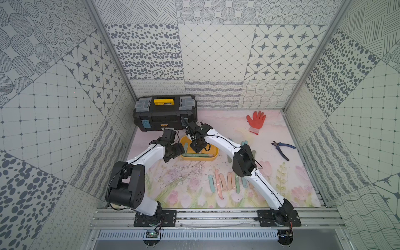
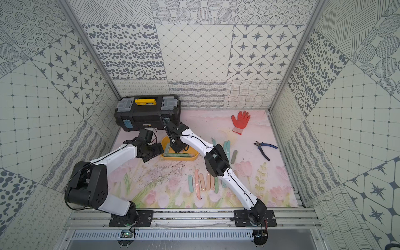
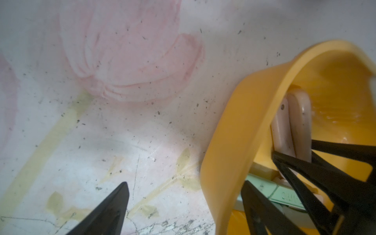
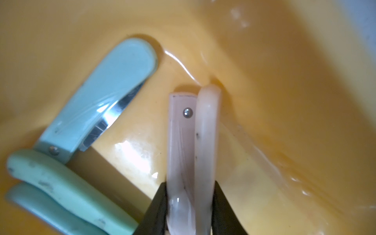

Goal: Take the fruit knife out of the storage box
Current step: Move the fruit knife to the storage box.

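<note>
My left gripper (image 3: 186,184) gapes wide astride the storage box (image 3: 234,122) wall, gripping nothing. Inside the box, my right gripper (image 4: 190,183), the nearer one, pinches the pink fruit knife (image 4: 181,142). Its long axis runs straight up-frame from my fingertips. Raised lettering on a green knife (image 3: 289,195), lower right, is unreadable.

The box (image 4: 264,61) is glossy, smooth yellow plastic. The pink knife (image 4: 191,142) is smooth, slightly translucent plastic with a small metal rivet (image 4: 187,112). The blue knife (image 4: 105,87) shows a shiny, scratched metal blade (image 4: 109,120). The bench (image 3: 122,142) is matt, scuffed and speckled. The fingers (image 4: 156,213) look like matt plastic.
</note>
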`<action>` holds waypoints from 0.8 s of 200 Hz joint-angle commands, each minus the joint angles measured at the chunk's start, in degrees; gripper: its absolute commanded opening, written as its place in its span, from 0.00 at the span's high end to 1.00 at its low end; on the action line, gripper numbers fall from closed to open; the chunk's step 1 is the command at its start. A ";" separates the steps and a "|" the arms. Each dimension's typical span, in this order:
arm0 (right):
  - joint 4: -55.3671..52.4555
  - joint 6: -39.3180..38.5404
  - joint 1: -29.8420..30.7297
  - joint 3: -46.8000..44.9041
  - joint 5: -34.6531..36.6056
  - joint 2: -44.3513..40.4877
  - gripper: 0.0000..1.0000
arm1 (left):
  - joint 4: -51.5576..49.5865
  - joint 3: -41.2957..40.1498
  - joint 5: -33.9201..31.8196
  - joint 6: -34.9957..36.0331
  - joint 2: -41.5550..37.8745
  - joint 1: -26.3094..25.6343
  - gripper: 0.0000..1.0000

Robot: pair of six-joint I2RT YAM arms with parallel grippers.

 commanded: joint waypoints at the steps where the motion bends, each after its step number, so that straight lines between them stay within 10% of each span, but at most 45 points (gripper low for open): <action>1: 0.28 0.35 -0.63 -3.31 0.93 -2.59 0.85 | -2.08 0.54 -0.21 0.64 0.23 0.15 0.14; 111: 1.59 2.35 -2.02 -5.15 1.78 -5.41 0.88 | -2.50 0.62 -0.53 0.70 -0.13 0.12 0.14; 160: 5.36 2.64 -2.70 -10.58 -1.01 -8.31 0.59 | -2.41 0.63 -0.60 0.69 0.06 0.09 0.14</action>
